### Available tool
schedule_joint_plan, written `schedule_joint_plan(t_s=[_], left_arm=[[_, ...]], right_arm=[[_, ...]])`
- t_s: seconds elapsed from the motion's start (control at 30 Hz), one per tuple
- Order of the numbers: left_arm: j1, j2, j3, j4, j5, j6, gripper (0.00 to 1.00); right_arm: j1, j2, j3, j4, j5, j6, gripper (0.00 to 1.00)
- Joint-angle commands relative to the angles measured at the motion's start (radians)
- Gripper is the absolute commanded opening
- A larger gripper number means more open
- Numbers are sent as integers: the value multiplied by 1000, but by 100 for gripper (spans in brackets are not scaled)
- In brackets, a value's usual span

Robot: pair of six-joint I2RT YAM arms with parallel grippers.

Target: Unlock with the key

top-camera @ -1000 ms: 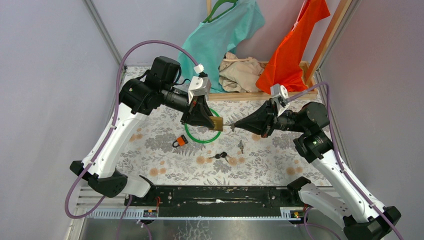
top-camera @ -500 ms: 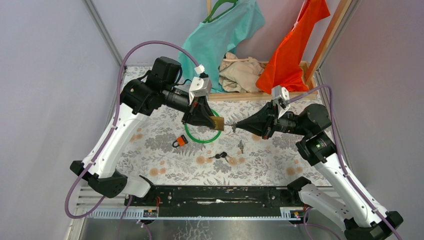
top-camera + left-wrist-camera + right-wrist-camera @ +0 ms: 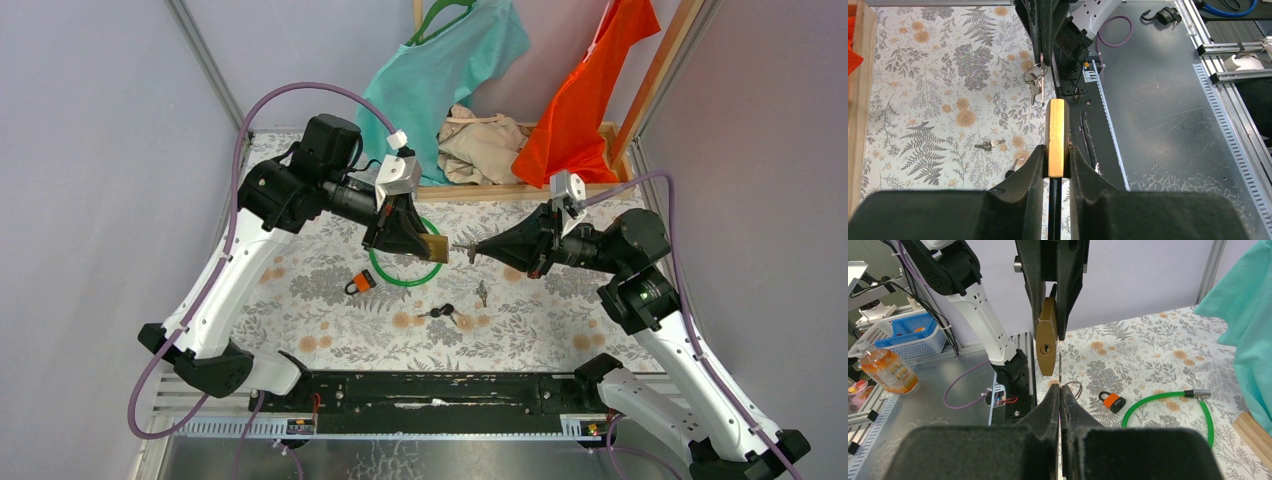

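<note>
Two robot arms meet in the air above a floral table (image 3: 300, 290). The left gripper (image 3: 1055, 156) is clamped on a brass padlock (image 3: 1056, 132), held clear of the table, keyhole (image 3: 1046, 347) facing the right arm. The right gripper (image 3: 1059, 389) is pinched tight on a key (image 3: 1060, 371), its tip just short of the lock and slightly off the keyhole. Pushed forward like this, I think the blade could skid off the brass or twist in the grip

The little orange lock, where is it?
In the top view, the orange lock lies on the table, left of the middle, beside the left edge of the green cable loop.
</note>
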Motion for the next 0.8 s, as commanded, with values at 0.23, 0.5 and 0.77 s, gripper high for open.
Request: schedule_joint_plan(t_s=[0.23, 0.5, 0.77], left_arm=[[-8, -21, 20, 78, 62, -9, 0], [-8, -19, 22, 78, 60, -9, 0], [-9, -16, 30, 78, 58, -10, 0]], right_arm=[[3, 6, 35, 114, -19, 33, 0], [3, 17, 23, 139, -25, 46, 0], [3, 22, 23, 118, -46, 37, 0]])
